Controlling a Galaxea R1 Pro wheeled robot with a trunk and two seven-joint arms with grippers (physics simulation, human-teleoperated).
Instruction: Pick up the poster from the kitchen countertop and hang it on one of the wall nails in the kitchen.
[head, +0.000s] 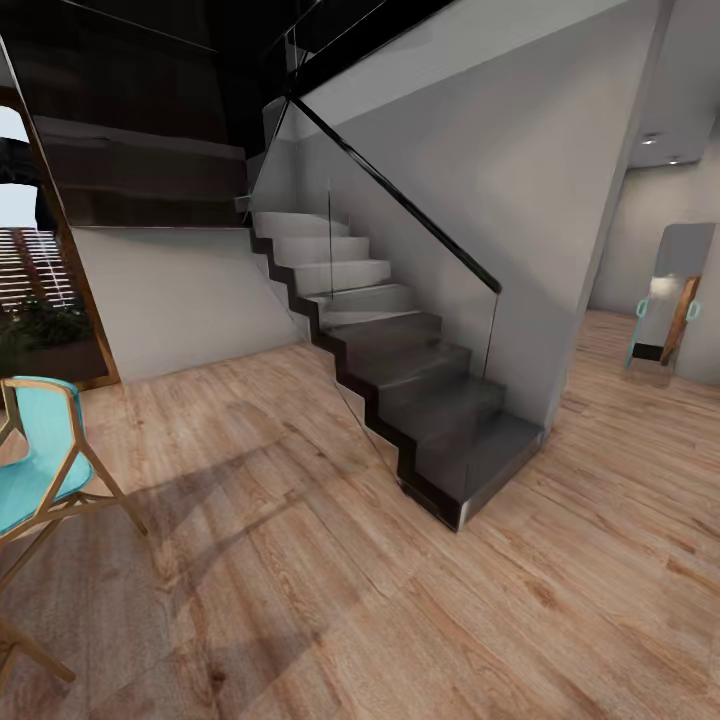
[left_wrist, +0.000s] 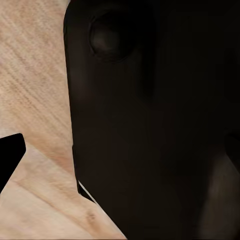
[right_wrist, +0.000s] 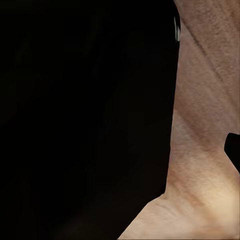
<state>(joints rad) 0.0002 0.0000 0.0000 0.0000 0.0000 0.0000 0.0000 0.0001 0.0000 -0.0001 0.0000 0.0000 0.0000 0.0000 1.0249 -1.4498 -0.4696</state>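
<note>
A pale wood floor (head: 330, 600) spreads before me, with a dark-stepped staircase (head: 400, 370) and its glass balustrade at centre frame, a teal chair (head: 40, 470) at the lower left and a leaning mirror (head: 668, 305) at the right. I judge I am travelling to find the kitchen; neither poster nor countertop is before me. My wrist views give dark bodywork over floorboards, so I cannot tell how my jaws stand; next I must turn and drive on.

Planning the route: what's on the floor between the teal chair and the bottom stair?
In the head view, bare wood floor between the teal chair and the bottom stair.
</note>
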